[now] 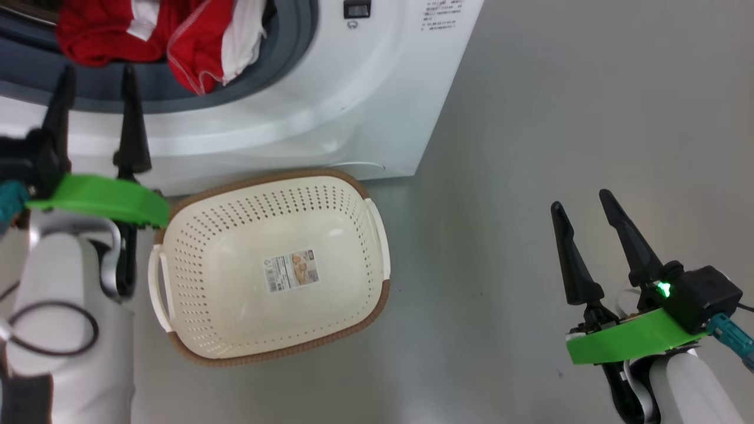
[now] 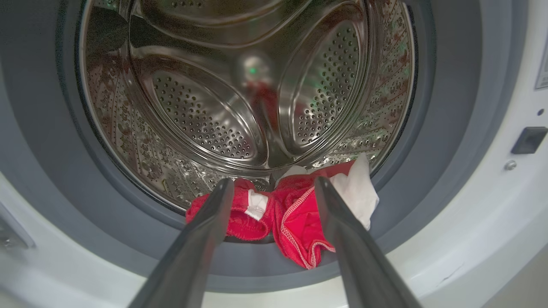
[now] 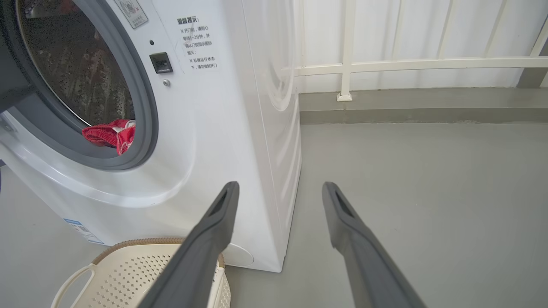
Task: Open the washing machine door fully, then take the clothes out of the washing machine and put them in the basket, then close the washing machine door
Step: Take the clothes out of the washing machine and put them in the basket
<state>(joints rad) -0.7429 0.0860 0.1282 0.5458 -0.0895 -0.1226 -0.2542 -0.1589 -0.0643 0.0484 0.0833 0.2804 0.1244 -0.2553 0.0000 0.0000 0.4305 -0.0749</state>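
Clothes (image 1: 177,41): red with white panels, bunched at the lower lip of the drum (image 2: 239,107), one fold draped over the grey gasket (image 2: 449,128). You see them at the upper left of the head frame.

Your left end effector (image 1: 98,76) sits just below them in that frame, spread wide with nothing in its grip. In the left wrist frame its fingers flank the bundle, but contact cannot be told.

Your right end effector (image 1: 582,203), at lower right, is equally wide and holds nothing. It is over the grey floor (image 1: 559,118), well apart from the washing machine (image 1: 330,118).

Basket (image 1: 224,306): on the floor against the machine's front at centre frame, with a barcode sticker (image 1: 291,270) on its bottom.
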